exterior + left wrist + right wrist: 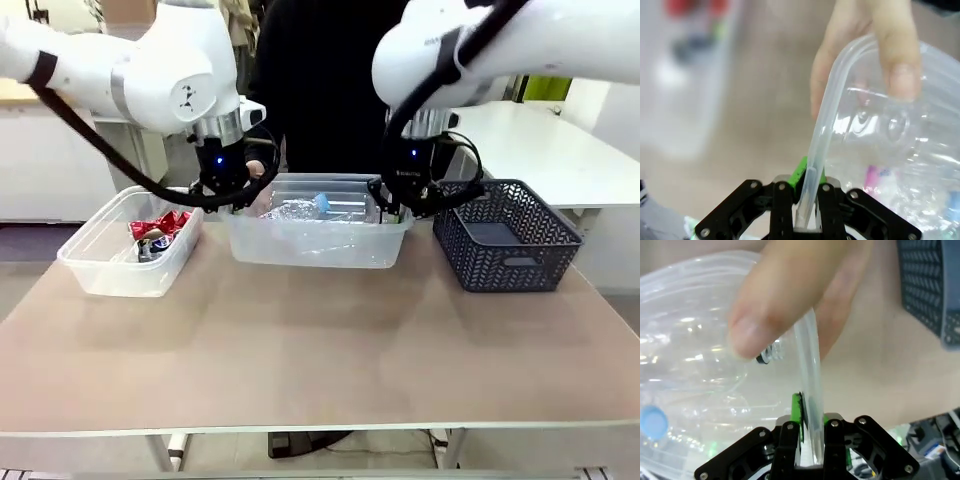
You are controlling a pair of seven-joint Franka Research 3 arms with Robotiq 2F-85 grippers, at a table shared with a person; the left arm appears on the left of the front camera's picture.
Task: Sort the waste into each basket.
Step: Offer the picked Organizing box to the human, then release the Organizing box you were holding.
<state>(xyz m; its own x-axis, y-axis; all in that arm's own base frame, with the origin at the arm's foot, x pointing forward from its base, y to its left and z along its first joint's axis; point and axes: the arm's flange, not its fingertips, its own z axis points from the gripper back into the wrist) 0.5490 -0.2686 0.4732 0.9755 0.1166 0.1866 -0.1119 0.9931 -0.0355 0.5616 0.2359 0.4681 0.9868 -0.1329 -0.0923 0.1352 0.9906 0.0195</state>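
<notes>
Nearest the camera, the bare worktop (320, 350) fills the lower half of the front frame, left free as sorting room. Beyond it, 3 containers stand in a row. At centre-left, a clear basket (128, 255) holds red wrappers (160, 226) and a can, so it likely serves as the litter bin. At centre, the middle basket (318, 245) carries clear bottles (300, 212), one with a pale blue cap (322, 204).

Both robot hands pinch this tub's rim at opposite ends: the left hand (806, 197) is clamped on its lip, the right hand (809, 435) likewise – a 2-point grip that probably keeps the tub level for lifting or shifting.

A person's fingers (892, 55) also hold the rim at each end – perhaps steadying it.

At centre-right stands a dark mesh basket (508, 240).
</notes>
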